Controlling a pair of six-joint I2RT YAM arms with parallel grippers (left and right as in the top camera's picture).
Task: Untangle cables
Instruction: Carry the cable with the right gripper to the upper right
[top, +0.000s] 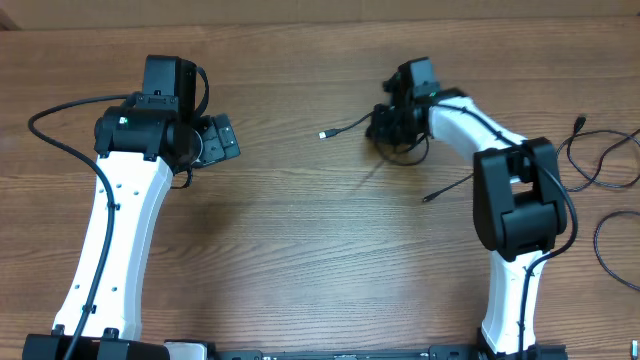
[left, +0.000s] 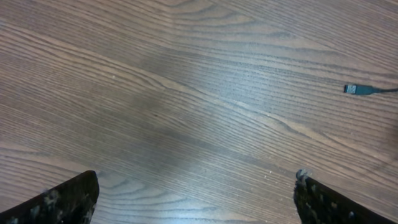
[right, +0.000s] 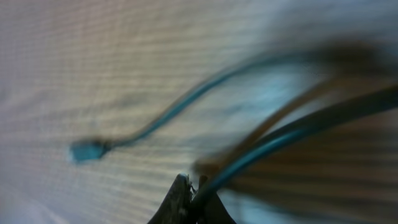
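So my right gripper (top: 388, 122) is clamped all the way shut. The wrist cam is blurry, but it shows a strand of the cable bundle (top: 405, 153) pinched at the fingertips. One plug (top: 325, 134) trails out toward the left arm on the table (top: 300, 240). More loose cables (top: 600, 165) lie well apart at the right edge. My left gripper (left: 196, 199) hangs wide open over bare wood, holding nothing.
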